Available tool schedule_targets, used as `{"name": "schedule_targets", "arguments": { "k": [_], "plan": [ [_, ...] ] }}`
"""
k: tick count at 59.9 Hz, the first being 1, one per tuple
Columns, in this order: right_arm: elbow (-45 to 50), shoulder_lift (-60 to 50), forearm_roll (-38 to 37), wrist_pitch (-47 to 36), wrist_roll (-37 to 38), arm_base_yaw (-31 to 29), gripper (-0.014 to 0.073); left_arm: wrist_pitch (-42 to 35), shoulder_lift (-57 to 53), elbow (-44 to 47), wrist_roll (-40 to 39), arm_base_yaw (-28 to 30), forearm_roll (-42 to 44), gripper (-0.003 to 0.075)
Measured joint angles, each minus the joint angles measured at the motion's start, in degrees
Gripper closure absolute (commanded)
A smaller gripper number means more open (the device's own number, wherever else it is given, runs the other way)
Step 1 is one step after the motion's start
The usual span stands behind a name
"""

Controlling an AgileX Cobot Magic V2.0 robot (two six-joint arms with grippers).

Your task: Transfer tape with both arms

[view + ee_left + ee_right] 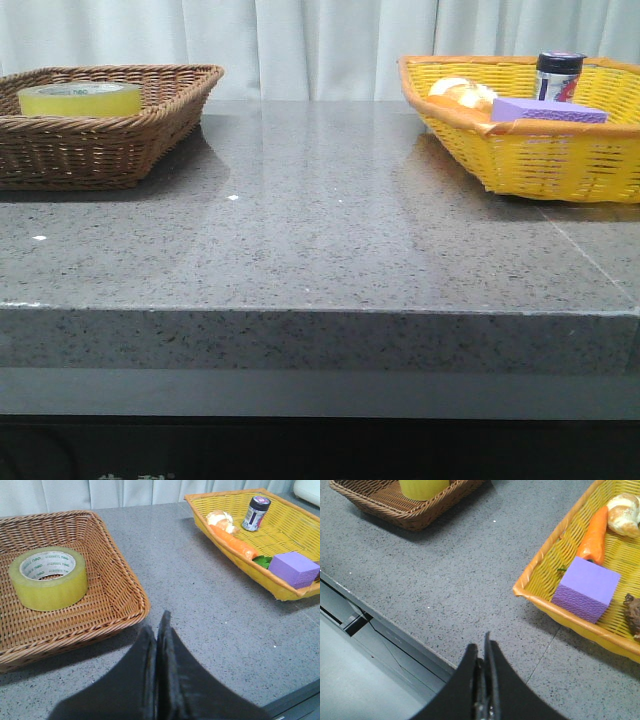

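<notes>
The yellow tape roll [80, 98] lies flat in the brown wicker basket [150, 125] at the table's far left. It also shows in the left wrist view [48, 578] and partly in the right wrist view [422, 488]. My left gripper [158, 625] is shut and empty, above the table near the brown basket's [115, 600] front corner. My right gripper [482, 647] is shut and empty, over the table's front edge, near the yellow basket [540, 597]. Neither gripper shows in the front view.
The yellow basket [530, 160] at the far right holds a purple block [548, 110], a carrot [232, 540], a dark jar [558, 75] and a pale shell-like thing [623, 512]. The grey speckled table [330, 230] lies between the baskets. Its front edge [395, 635] drops off.
</notes>
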Motion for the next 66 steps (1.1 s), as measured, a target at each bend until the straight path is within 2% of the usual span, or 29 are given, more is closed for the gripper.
{"name": "schedule_targets", "arguments": {
  "k": [18,23,32,48,66],
  "plan": [
    [0.0,0.0,0.0,0.0,0.0,0.0,0.0661,0.0,0.0,0.0,0.0,0.0,0.0,0.0741],
    [0.0,0.0,0.0,0.0,0.0,0.0,0.0661,-0.46,-0.1,0.88,-1.68,0.0,2.37,0.0741],
    [0.0,0.0,0.0,0.0,0.11,0.0,0.0661,-3.1,-1.21,5.51,-9.96,0.0,10.27,0.0741],
    [0.0,0.0,0.0,0.0,0.11,0.0,0.0661,-8.02,-9.93,15.72,-11.67,0.42,12.75,0.0741],
    [0.0,0.0,0.0,0.0,0.11,0.0,0.0661,-15.64,-26.54,31.27,-11.79,11.79,10.66,0.0741]
  ]
}}
